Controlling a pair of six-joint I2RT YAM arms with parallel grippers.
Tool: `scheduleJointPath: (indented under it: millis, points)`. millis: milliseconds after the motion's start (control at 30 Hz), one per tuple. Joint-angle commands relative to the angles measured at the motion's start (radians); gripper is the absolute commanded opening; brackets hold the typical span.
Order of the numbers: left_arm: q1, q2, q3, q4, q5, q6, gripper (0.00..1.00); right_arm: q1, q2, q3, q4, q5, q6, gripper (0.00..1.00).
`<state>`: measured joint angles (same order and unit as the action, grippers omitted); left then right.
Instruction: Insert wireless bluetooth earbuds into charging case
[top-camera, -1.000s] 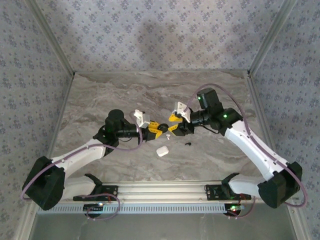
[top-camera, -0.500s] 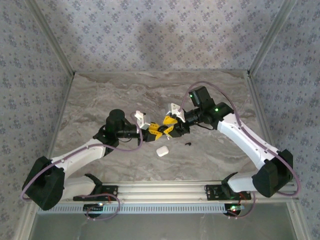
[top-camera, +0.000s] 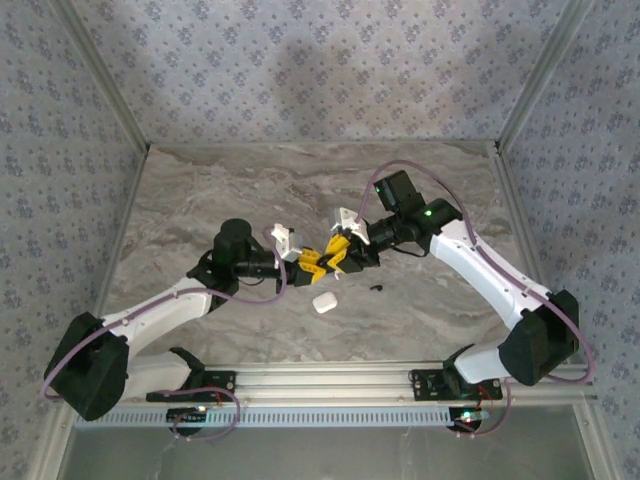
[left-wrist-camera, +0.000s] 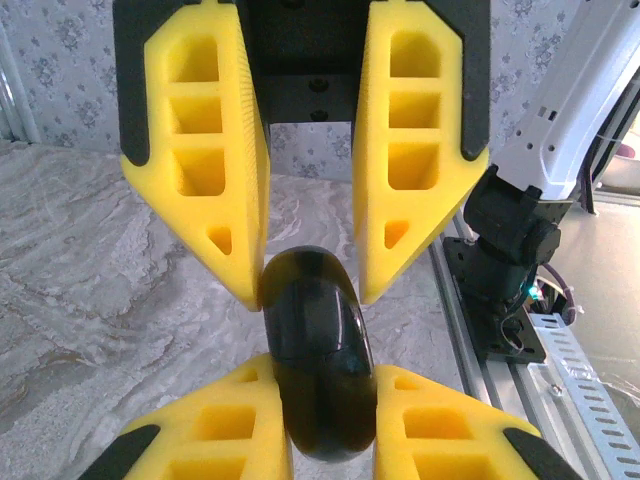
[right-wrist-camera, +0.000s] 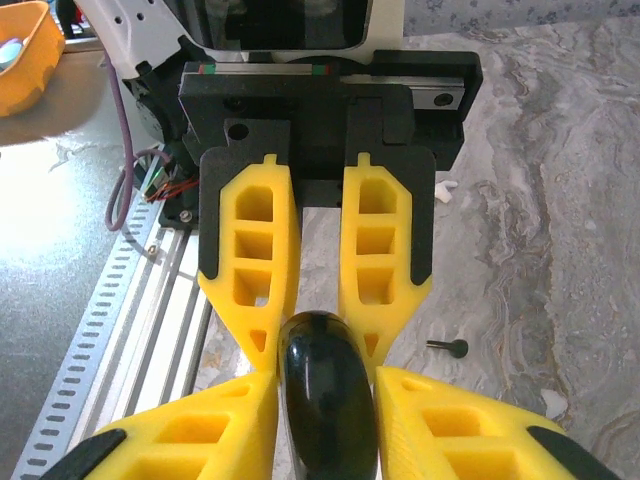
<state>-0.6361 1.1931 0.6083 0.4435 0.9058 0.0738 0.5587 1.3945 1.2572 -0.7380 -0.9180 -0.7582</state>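
A glossy black round disc (left-wrist-camera: 316, 340) hangs edge-on above the marble, between the two grippers. My left gripper (left-wrist-camera: 322, 372) is shut on its near end. From the opposite side my right gripper (right-wrist-camera: 325, 378) is closing on the disc (right-wrist-camera: 326, 400), both yellow fingers at its sides. The two grippers meet tip to tip at mid-table: left gripper (top-camera: 310, 261), right gripper (top-camera: 338, 252). The white charging case (top-camera: 323, 302) lies alone on the marble just in front of them. A tiny white bit (right-wrist-camera: 555, 403) lies on the marble; I cannot tell whether it is one of the earbuds.
A small black pin-like piece (top-camera: 376, 288) rests on the marble to the right of the case, and it also lies beside the right gripper's fingers as the small black piece (right-wrist-camera: 447, 347). The slotted aluminium rail (top-camera: 330, 380) runs along the near edge. Patterned walls enclose the other sides.
My right arm has edged left toward the left gripper, and its jaws have narrowed around the black disc. The left arm has barely moved.
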Motion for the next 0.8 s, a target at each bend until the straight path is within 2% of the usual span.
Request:
scheduleJointPath:
  millis: [0,367,567,633,733,767]
  points:
    - [-0.003,-0.015,0.039,0.010,0.019,0.023,0.15,-0.002,0.012,0.038,-0.080,-0.034,-0.044,0.32]
    - [-0.008,-0.010,0.048,0.023,0.019,0.021,0.15,-0.009,0.024,0.043,-0.098,-0.033,-0.057,0.33]
    - [-0.009,-0.011,0.050,0.016,0.012,0.023,0.17,-0.018,0.024,0.055,-0.111,-0.021,-0.075,0.16]
    - [-0.009,-0.015,0.052,-0.007,-0.006,0.032,0.24,-0.019,0.023,0.062,-0.122,-0.011,-0.085,0.14]
    - [-0.008,-0.027,0.071,-0.107,-0.062,0.088,0.48,-0.018,0.010,0.071,-0.129,0.084,-0.086,0.13]
    - [-0.010,-0.032,0.079,-0.149,-0.081,0.114,0.52,-0.012,0.001,0.072,-0.130,0.127,-0.087,0.13]
